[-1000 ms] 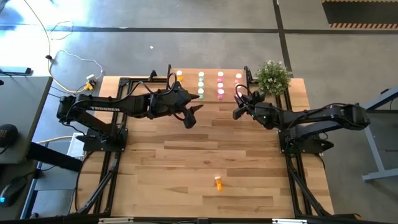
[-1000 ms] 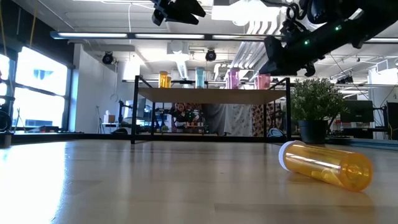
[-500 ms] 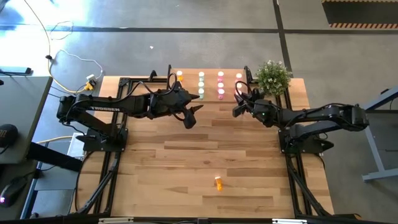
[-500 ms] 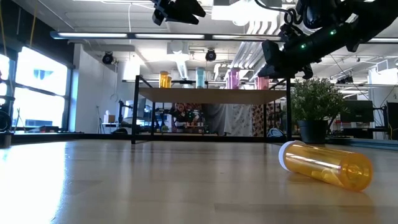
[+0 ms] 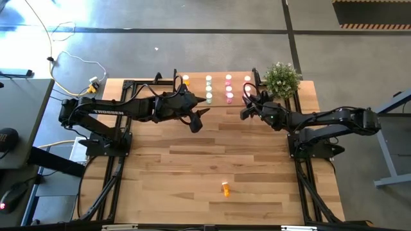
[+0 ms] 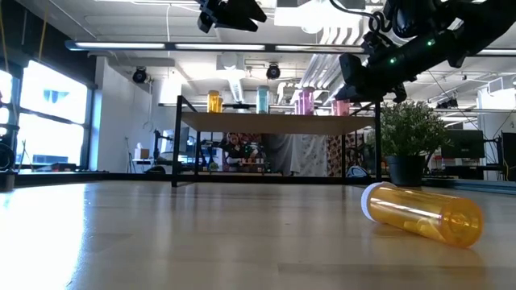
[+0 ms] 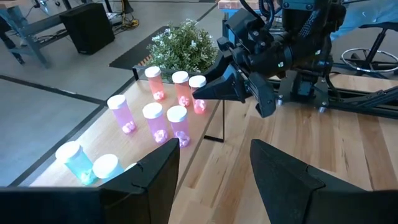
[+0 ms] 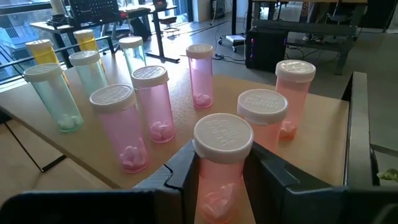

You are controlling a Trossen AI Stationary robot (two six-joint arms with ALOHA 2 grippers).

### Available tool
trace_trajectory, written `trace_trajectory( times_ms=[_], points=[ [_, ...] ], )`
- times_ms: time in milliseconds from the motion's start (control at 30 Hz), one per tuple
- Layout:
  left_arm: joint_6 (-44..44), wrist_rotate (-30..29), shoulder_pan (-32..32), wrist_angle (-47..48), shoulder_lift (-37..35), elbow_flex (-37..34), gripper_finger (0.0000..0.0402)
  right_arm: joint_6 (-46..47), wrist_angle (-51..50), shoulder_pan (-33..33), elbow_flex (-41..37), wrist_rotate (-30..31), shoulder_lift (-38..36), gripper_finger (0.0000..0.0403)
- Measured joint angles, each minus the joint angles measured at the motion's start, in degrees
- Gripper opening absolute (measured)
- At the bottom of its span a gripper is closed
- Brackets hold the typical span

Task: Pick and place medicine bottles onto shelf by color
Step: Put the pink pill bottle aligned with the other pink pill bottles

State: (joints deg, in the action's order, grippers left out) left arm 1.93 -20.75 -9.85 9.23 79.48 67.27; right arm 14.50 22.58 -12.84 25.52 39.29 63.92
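The shelf [image 5: 196, 88], a light-wood board on black legs, stands at the table's far edge. On it stand upright bottles in colour rows: orange [image 8: 42, 53], pale green [image 8: 53, 93], pink [image 8: 154, 102] and reddish-pink [image 8: 292, 93]. My right gripper [image 8: 222, 169] is at the shelf's near right corner [image 5: 246, 106], shut on a reddish-pink bottle [image 8: 222, 163]. My left gripper [image 7: 214, 180] hovers open above the table, just before the shelf's near edge [image 5: 200, 115]. One orange bottle [image 5: 225, 188] lies on its side near the table's near edge [image 6: 423, 213]. My right gripper pinches the reddish-pink bottle between its two fingers, on the body just below the white cap [image 8: 222, 138]. The fingers [image 8: 186, 168] come in about level from the table's near-right side. The bottle is upright; its base lies outside the wrist view.
A small potted plant [image 5: 281, 78] stands right of the shelf, close to my right arm. Neighbouring reddish-pink bottles [image 8: 262, 118] stand close behind the held one. Bare wooden tabletop [image 5: 212, 151] lies between the arms and the orange bottle.
My right gripper, holding the bottle, has moved a little toward the far edge, over the shelf's near right corner. My left arm has kept still.
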Motion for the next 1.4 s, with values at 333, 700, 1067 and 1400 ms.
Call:
trace_trajectory(
  times_ms=[333,700,1067,1400],
  points=[
    [0.0,0.0,0.0,0.0,0.0,0.02,0.0186,1.16,1.45,2.08,-0.04,1.07,0.04,0.0097],
    [-0.02,0.0,0.0,0.0,0.0,0.0,0.0186,5.12,-21.87,8.06,12.5,9.48,-0.35,0.0097],
    [0.0,0.0,0.01,-0.02,0.0,0.0,0.0186,20.26,-28.89,12.84,9.78,21.8,-4.16,0.0097],
    [-0.02,-2.45,0.02,-0.07,0.0,0.0,0.0186,14.76,-9.2,16.18,3.98,28.05,-0.25,0.0097]
  ],
)
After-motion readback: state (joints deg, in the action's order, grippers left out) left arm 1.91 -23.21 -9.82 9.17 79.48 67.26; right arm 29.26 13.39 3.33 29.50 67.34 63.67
